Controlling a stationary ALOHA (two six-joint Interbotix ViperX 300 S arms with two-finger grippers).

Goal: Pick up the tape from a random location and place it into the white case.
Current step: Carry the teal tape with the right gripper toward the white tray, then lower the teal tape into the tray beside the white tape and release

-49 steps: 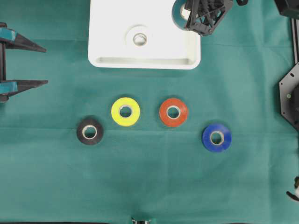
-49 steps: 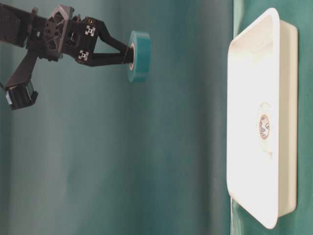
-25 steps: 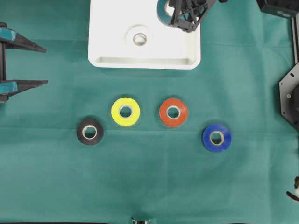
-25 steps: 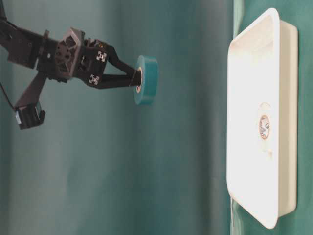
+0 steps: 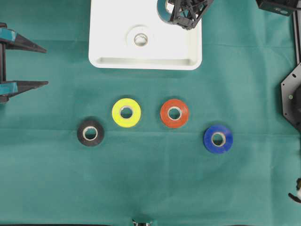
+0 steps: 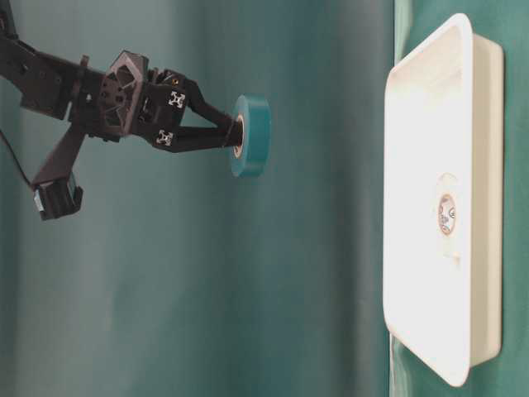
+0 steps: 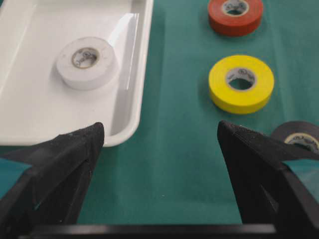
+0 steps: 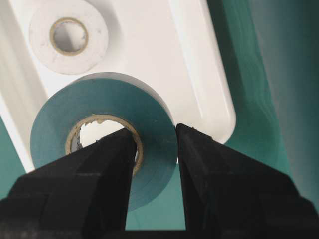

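Teal tape (image 6: 250, 135) is what I have clamped in my right gripper (image 8: 154, 144): one finger passes through the roll's core and the other presses the outer face, so the jaws are shut on the roll's wall. From the table-level view the roll hangs in the air, well apart from the white case (image 6: 488, 207), with nothing between the two. From overhead the right gripper (image 5: 181, 14) sits over the case's far right corner, and the roll shows only partly at the frame's top edge.

Below the held roll, my right wrist camera shows the case's floor and its rounded corner (the rim curves off to the right of the fingers). A white tape roll (image 8: 68, 36) already lies flat in the case, up and to the left of the gripped roll and apart from it.

My left gripper (image 7: 159, 149) is parked with its jaws spread wide and nothing between them. Ahead of it and to the left is the near rim of the case with the white roll inside. Ahead and to the right, on the green cloth (image 5: 150, 183), lie a yellow roll (image 7: 241, 82), an orange-red roll (image 7: 235, 16) beyond it, and a black roll (image 7: 299, 137) partly hidden behind the right finger. A blue roll (image 5: 217, 138) lies flat on the cloth too, seen only from overhead.
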